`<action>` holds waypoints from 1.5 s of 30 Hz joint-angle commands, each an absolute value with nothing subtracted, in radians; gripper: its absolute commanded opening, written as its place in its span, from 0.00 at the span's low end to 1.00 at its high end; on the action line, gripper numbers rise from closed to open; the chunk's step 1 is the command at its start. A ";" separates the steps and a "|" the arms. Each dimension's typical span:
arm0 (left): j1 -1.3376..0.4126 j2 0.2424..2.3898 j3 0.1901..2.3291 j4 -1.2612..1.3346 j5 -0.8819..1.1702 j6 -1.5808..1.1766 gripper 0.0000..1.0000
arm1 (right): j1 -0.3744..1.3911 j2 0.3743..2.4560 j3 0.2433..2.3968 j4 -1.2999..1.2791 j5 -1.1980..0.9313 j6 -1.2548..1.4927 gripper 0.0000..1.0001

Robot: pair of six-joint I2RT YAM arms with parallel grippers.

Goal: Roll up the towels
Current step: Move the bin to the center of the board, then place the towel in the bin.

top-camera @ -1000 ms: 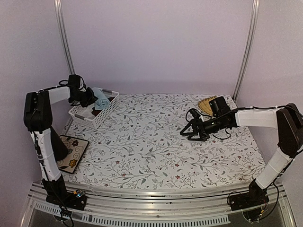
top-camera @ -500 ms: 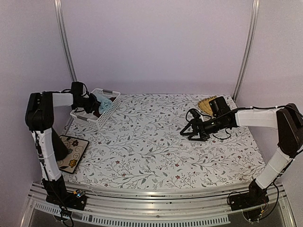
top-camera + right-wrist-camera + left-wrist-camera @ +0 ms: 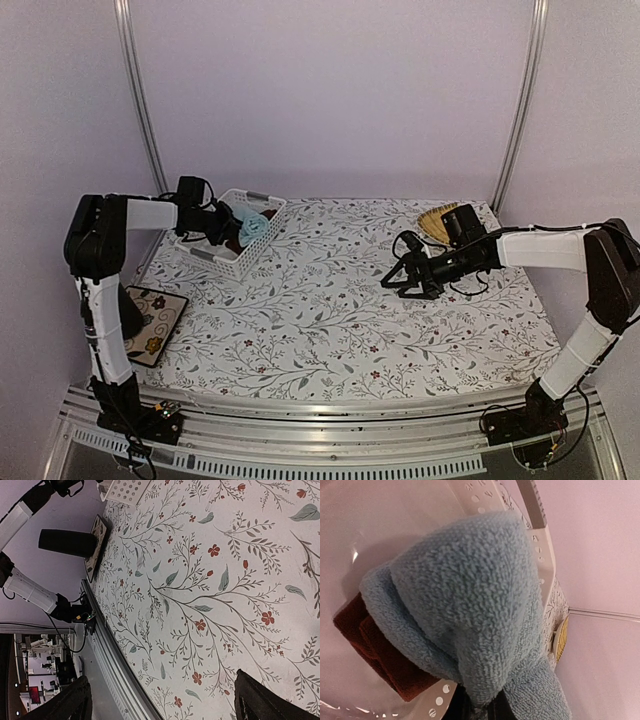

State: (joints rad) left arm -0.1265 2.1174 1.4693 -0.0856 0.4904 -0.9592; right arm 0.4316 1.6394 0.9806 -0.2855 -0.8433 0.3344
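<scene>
The left gripper (image 3: 224, 223), pinching the light blue towel (image 3: 470, 605), has dragged the white basket (image 3: 240, 263) rightward from the tabletop's (image 3: 320, 330) far-left corner; the rust-red towel (image 3: 375, 650) lies beneath, and the fingertips are hidden by cloth. The right gripper (image 3: 400, 276) stays spread

The left arm (image 3: 150, 212) reaches farther to the right than a second ago, its forearm now lying nearly level. The left pincer (image 3: 226, 226), closed on the light blue towel (image 3: 252, 227), has travelled right with it. The white basket (image 3: 243, 264) has slid right across the table (image 3: 330, 310) too, and is turned slightly.
</scene>
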 commanded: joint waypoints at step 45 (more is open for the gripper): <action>-0.285 2.217 2.131 -0.835 0.263 -0.327 0.00 | 0.434 1.578 0.949 -0.305 -0.836 0.275 0.99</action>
State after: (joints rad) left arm -0.2882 2.1674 2.0876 -0.6514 0.3248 -0.5644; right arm 0.4316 1.5921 0.9123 -0.2760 -0.8429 0.3168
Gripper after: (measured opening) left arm 0.071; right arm 0.988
